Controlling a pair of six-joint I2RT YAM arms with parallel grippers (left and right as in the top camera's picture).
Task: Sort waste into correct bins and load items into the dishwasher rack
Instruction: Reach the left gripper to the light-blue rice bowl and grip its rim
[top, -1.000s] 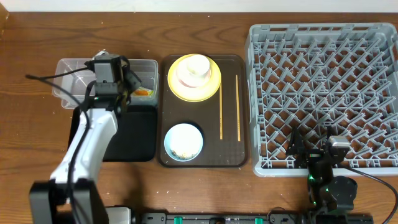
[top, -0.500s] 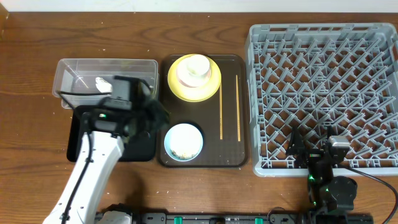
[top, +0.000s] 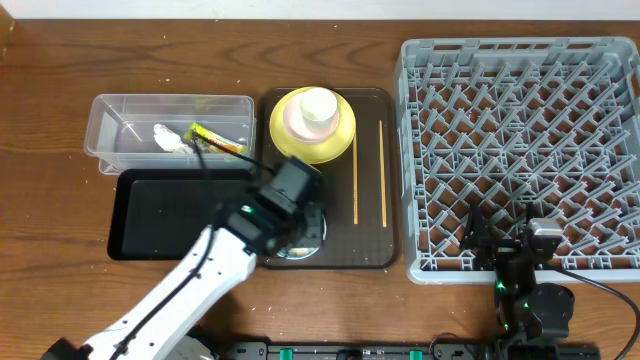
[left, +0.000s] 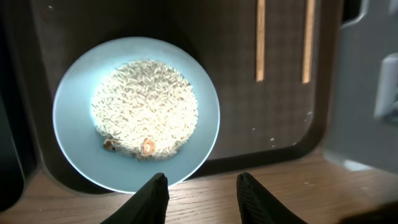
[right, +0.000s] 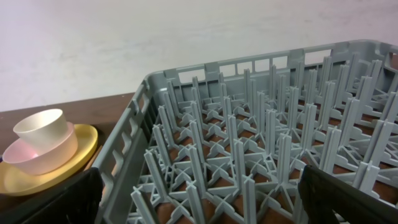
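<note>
At far left, the clear tub (top: 120, 125) holds the tissue (top: 166, 137) and wrapper (top: 216, 138), with the black tray (top: 170, 215) just beside it. Left claw (left: 200, 194) is spread open and empty above the light-blue bowl (left: 74, 118), which contains rice scraps (left: 146, 106). The bowl sits on the brown tray (top: 375, 245) near the chopsticks (top: 356, 175). Right claw (right: 202, 190) is spread open and empty at the near edge of the rack (top: 520, 130).

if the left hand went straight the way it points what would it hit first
Probably the near rim of the light-blue bowl, just ahead of the open left hand; otherwise the brown tray under it. Depth is unclear.
</note>
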